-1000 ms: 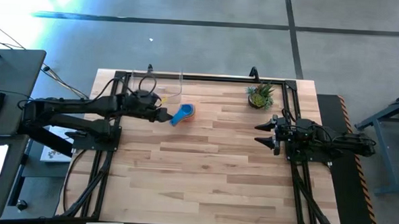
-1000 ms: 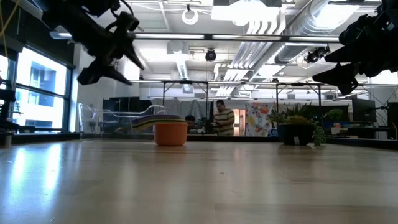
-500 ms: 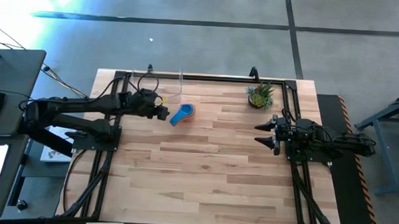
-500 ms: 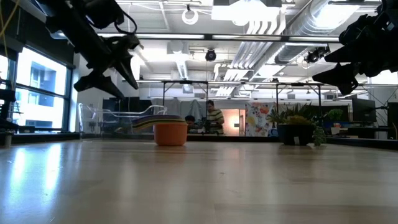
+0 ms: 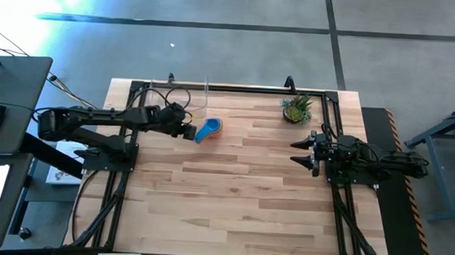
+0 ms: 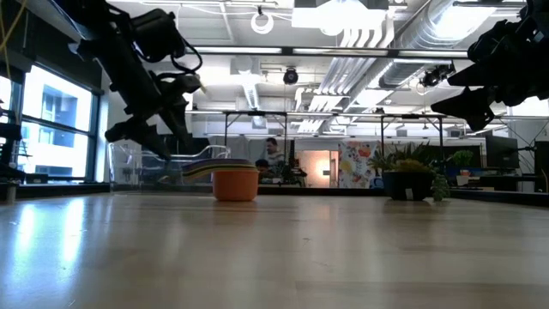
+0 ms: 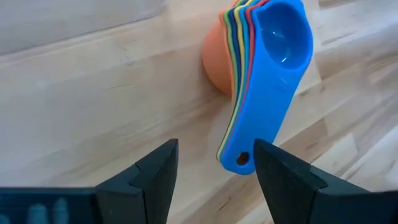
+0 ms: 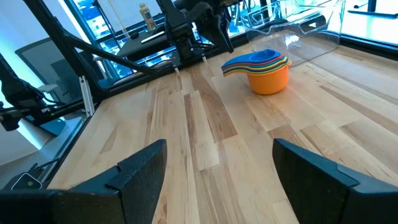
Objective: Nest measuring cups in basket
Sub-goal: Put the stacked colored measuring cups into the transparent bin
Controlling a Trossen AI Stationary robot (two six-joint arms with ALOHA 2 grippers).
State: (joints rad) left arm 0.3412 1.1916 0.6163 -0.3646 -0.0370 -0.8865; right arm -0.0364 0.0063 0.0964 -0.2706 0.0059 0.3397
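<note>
My clear basket (image 5: 187, 96) sits just behind the left gripper (image 5: 187, 132), whose fingers gape, empty, just short of the nested measuring cups (image 5: 207, 130) on the table. Closing early would shove the handles aside, I judge.

Measuring cups (image 5: 209, 129) nested into one stack, blue on top, orange largest at bottom, coloured rims showing between. Stack sits upright on the bench, handles fanned together to one side, blue handle end with a hole. Clear basket (image 5: 187, 96) stands just beside it at the bench's far edge, stack outside it.
</note>
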